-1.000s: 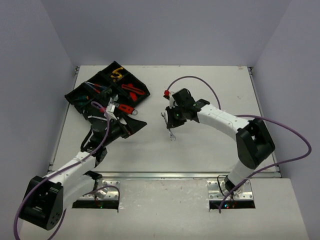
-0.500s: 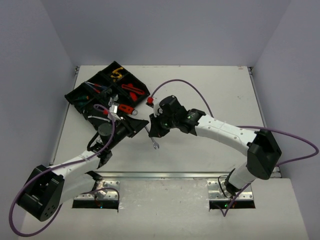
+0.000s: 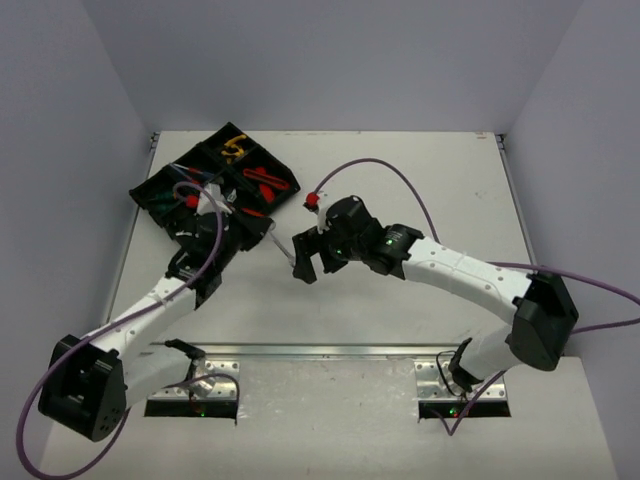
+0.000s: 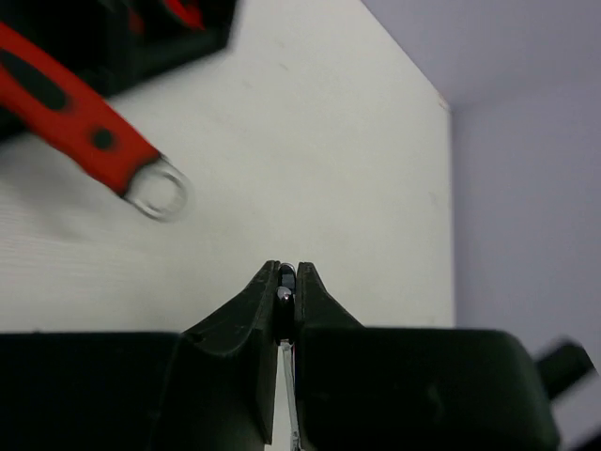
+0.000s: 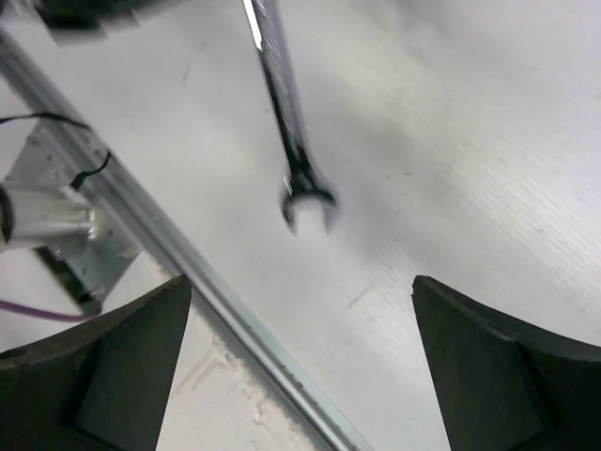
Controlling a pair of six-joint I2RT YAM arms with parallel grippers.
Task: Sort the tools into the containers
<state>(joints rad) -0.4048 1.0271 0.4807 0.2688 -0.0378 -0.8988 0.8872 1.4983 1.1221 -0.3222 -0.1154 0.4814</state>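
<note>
Left end effector [image 4: 285,274]: fingers pinched nearly together on one end of a silver spanner [image 5: 282,113]. Only a thin sliver of metal shows between the tips in the left wrist view.

Right end effector [image 3: 308,262]: fingers spread wide, holding nothing. In its own wrist view the spanner sits ahead of the gap and touches neither finger.

Spanner: long and thin. Its axis runs from the left tips out toward the right end effector and the near side of the desk [image 3: 420,180]. The open-jaw end is free and points away from the left grip. It looks lifted off the desk, with a soft shadow beneath; this is a judgement, as the view is blurred.

Black divided tray [image 3: 142,193]: sits at the far left of the desk. It is beside and behind the left end effector, on the opposite side from the spanner's free end. Several tools already lie in its compartments. A red-handled adjustable wrench [image 4: 84,122] lies at the tray's corner, its ring end out over the bare desk.

Key relation: the left arm is much nearer the tray and alone has the tool. Judged next need: the left arm swings back and to the left so the spanner's length lines up with a compartment. The right fingers are close to the free end and could snag it.
</note>
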